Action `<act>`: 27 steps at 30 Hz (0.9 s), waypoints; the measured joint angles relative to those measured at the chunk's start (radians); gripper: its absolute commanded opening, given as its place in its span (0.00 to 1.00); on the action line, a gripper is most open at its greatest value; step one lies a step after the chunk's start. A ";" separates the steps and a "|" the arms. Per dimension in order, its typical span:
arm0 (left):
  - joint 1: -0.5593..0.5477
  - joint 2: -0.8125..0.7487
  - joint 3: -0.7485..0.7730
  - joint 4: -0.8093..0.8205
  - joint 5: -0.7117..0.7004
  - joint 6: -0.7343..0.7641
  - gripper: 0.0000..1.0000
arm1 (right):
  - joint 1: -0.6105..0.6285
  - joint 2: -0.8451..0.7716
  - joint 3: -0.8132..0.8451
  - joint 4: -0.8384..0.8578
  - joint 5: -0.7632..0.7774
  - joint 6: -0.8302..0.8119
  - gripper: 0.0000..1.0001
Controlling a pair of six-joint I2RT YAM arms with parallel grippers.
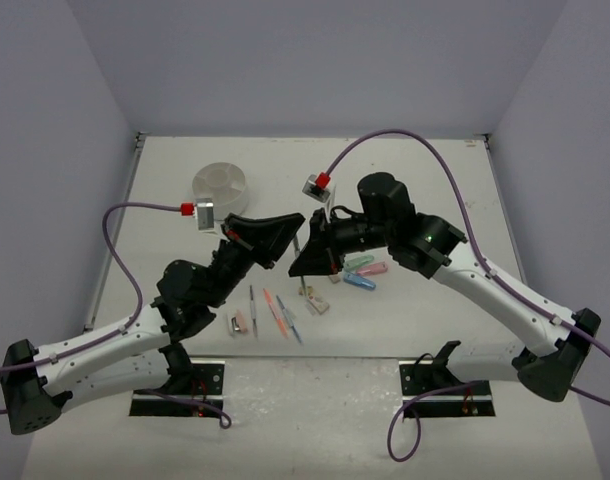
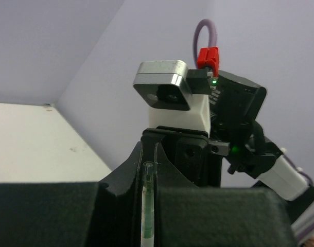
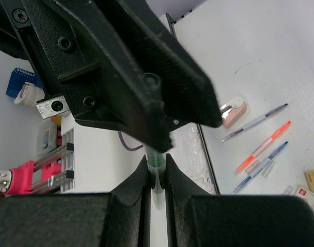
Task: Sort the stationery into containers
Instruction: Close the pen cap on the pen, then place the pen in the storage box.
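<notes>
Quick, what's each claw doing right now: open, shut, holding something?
Left gripper: closed on a thin pen.
Right gripper: closed on the same pen, at its other end.

Bright even light, just soft shadows on the table [image 1: 435, 200], and both wrist cams go blurry on the close-up black fingers [image 3: 69, 221].

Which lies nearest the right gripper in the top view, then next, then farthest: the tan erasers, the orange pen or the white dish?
1. Tan erasers, just toward the bases from the right gripper.
2. Orange pen, farther toward the bases, leftward.
3. White dish, far back on the left.
</notes>
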 measured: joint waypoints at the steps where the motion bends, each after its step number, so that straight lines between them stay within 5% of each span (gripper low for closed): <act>1: -0.006 -0.010 0.011 -0.037 -0.011 0.013 0.00 | 0.000 -0.001 -0.011 0.014 -0.007 -0.001 0.00; 3: -0.021 -0.036 0.061 -0.168 -0.044 0.062 0.00 | 0.001 -0.022 -0.076 0.099 -0.016 -0.006 0.00; 5: -0.042 -0.052 0.101 -0.281 -0.065 0.099 0.13 | 0.004 -0.058 -0.146 0.183 -0.013 -0.010 0.00; 7: -0.060 -0.061 0.145 -0.378 -0.085 0.129 0.51 | 0.012 -0.100 -0.220 0.272 0.003 -0.013 0.00; 11: -0.110 -0.061 0.236 -0.550 -0.072 0.169 1.00 | 0.001 -0.170 -0.324 0.415 0.103 -0.015 0.00; 19: -0.120 -0.012 0.414 -0.726 -0.102 0.187 1.00 | -0.008 -0.206 -0.372 0.499 0.185 -0.035 0.00; 27: -0.102 0.087 0.619 -0.899 -0.183 0.188 0.78 | -0.002 -0.241 -0.372 0.484 0.185 -0.081 0.00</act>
